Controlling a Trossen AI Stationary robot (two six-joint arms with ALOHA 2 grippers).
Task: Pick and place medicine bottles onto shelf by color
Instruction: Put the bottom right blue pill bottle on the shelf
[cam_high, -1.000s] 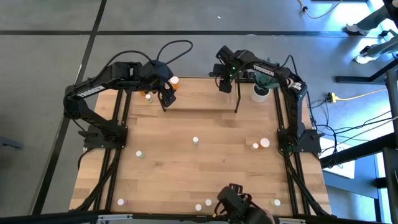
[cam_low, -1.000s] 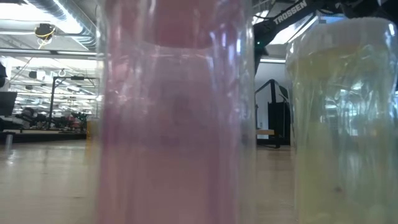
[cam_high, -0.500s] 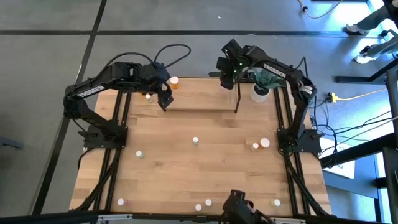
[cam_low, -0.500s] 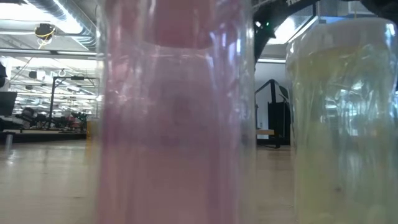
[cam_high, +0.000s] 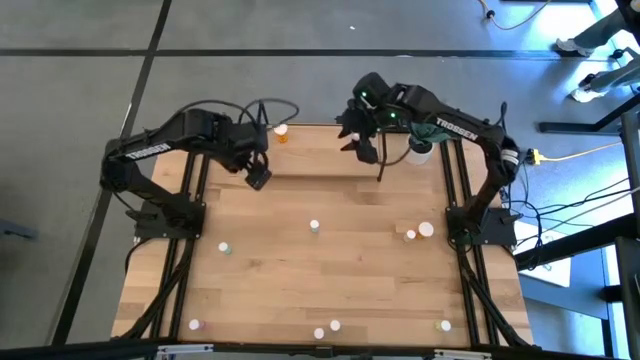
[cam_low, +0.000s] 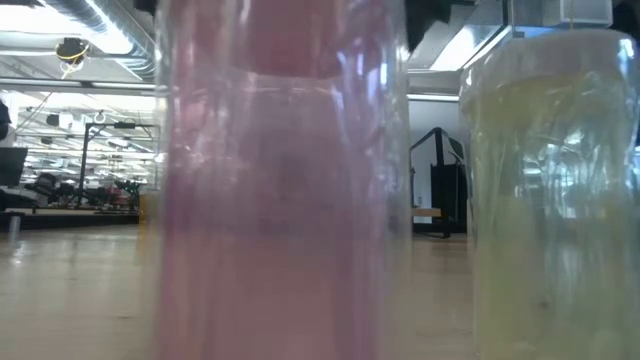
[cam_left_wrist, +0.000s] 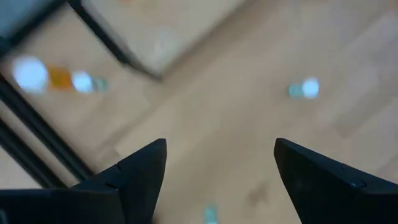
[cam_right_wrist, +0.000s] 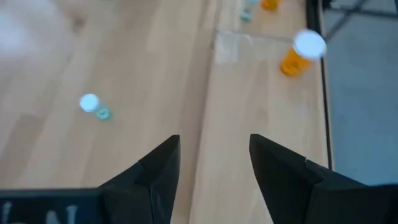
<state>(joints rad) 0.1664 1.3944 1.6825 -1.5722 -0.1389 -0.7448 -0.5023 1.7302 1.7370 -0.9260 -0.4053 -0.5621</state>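
The shelf (cam_high: 325, 150) stands at the table's far edge, a light board with black loops at both ends. An orange bottle (cam_high: 281, 131) stands on its left end and also shows in the right wrist view (cam_right_wrist: 292, 61). My left gripper (cam_high: 258, 178) is open and empty, just in front of the shelf's left end. My right gripper (cam_high: 365, 148) is open and empty above the shelf's right part. Small bottles lie scattered on the table, among them one in the middle (cam_high: 314, 226) and two at the right (cam_high: 411, 235). A green bottle (cam_left_wrist: 305, 89) shows past my left fingers.
A white plant pot (cam_high: 418, 150) stands at the shelf's right end, under my right arm. More bottles stand near the front edge (cam_high: 334, 325) and at the left (cam_high: 224, 246). A pink bottle (cam_low: 280, 200) and a whitish one (cam_low: 550, 200) fill the low view.
My left gripper has drawn back from the shelf's left end toward the table's near edge. My right arm has swung and turned its gripper above the shelf's right part. The orange bottle has stayed in place.
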